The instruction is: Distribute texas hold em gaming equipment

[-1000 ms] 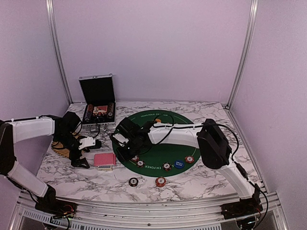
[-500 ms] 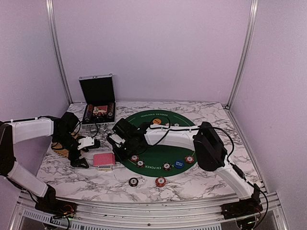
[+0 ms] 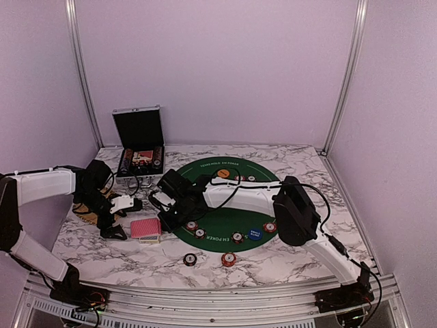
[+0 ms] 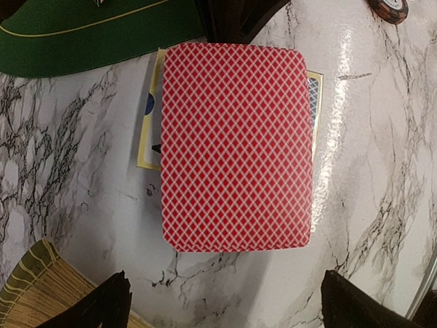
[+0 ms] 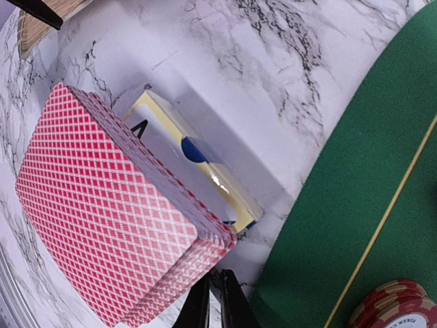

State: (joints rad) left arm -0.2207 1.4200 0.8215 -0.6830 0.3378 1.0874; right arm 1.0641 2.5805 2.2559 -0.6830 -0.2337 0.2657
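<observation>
On the marble table (image 3: pixel 307 256), in the lower left part of the top view, lies the stack of red-backed playing cards (image 3: pixel 147 229) (image 4: pixel 235 147). It is just beside the left rim of the green felt mat (image 3: pixel 229 217). A yellow-edged card (image 4: pixel 145 130) box lies under the stack and shows out at two sides.

In the left wrist view the stack fills the middle of the frame. The straw tray (image 4: pixel 31 290) is in the lower left corner and one poker chip (image 4: pixel 389 5) is at the upper right edge. In the top view the silver case (image 3: pixel 140 130) stands open at the upper left. Two chips (image 3: pixel 190 259) lie on bare marble below the mat, and the blue disc (image 3: pixel 255 234) lies on the mat's lower part. The orange disc (image 3: pixel 223 173) lies near its upper rim.

The left gripper (image 3: pixel 121 217) is just left of the stack with its fingers (image 4: pixel 102 307) spread wide and nothing between them. They show only at the bottom of its wrist view, apart from the cards.

The right gripper (image 5: pixel 216 301) reaches across the mat, with its fingers pressed together. Their tips are at the right edge of the stack (image 5: pixel 116 205). I cannot tell whether they touch it.
</observation>
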